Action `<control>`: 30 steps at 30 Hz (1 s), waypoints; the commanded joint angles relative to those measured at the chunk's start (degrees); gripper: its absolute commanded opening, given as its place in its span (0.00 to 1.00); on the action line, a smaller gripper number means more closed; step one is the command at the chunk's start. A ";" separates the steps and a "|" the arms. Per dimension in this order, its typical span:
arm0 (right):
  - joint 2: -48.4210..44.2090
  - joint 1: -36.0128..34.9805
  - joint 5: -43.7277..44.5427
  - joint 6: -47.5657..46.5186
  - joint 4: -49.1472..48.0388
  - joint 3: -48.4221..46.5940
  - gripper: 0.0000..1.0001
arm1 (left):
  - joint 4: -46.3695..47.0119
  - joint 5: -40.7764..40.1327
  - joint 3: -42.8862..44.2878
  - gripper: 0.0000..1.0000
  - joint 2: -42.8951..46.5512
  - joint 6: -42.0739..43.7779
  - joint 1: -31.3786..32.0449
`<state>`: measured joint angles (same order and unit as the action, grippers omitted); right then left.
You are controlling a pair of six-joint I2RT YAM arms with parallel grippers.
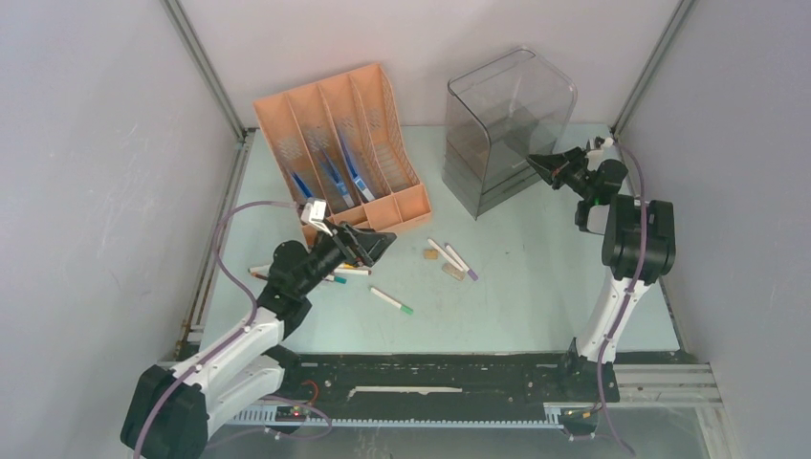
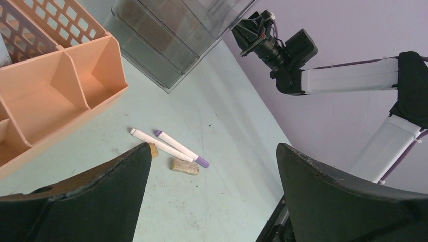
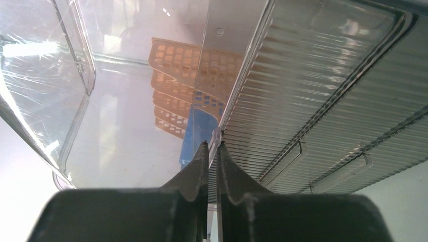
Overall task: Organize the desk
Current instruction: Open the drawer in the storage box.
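Note:
The pale green desk (image 1: 536, 287) carries a clear plastic drawer box (image 1: 507, 124) at the back right. My right gripper (image 1: 537, 164) sits at that box's right side. In the right wrist view, the right gripper (image 3: 212, 144) is shut on a thin edge of the clear box (image 3: 303, 91). My left gripper (image 1: 378, 244) hovers open in front of the orange file organizer (image 1: 335, 143). In the left wrist view, the left gripper (image 2: 213, 147) holds nothing. A purple-capped marker (image 2: 181, 147), a white marker (image 2: 159, 144) and a brown block (image 2: 184, 167) lie below it.
A green-capped marker (image 1: 391, 301) lies mid-desk. More markers (image 1: 344, 273) rest under the left arm. A second brown block (image 1: 431, 254) sits near the white marker. Blue items (image 1: 333, 177) stand in the organizer's slots. Grey walls enclose the desk on three sides.

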<state>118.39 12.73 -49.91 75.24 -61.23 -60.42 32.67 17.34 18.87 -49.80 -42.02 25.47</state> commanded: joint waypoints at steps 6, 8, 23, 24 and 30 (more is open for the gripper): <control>-1.17 -0.03 -0.15 4.01 -5.81 -0.03 0.01 | 4.40 2.32 3.63 1.00 -1.88 -0.13 0.69; -2.93 0.01 -0.19 4.07 -5.83 1.32 0.00 | 5.32 1.69 3.83 1.00 -2.68 0.66 1.76; -18.24 0.66 -0.69 2.59 -2.72 15.27 0.00 | 20.25 0.35 12.98 1.00 -21.43 1.65 12.34; -19.41 0.77 -0.82 2.51 -2.40 16.38 0.00 | 21.73 -0.01 13.47 1.00 -23.21 1.60 13.19; -26.31 1.39 -1.24 2.01 -0.07 20.23 0.00 | 29.45 -0.18 19.11 1.00 -33.61 -3.36 16.21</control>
<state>97.45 14.02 -48.21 79.13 -60.05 -41.10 52.77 17.93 33.45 -78.63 -42.24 40.29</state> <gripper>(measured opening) 0.058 0.996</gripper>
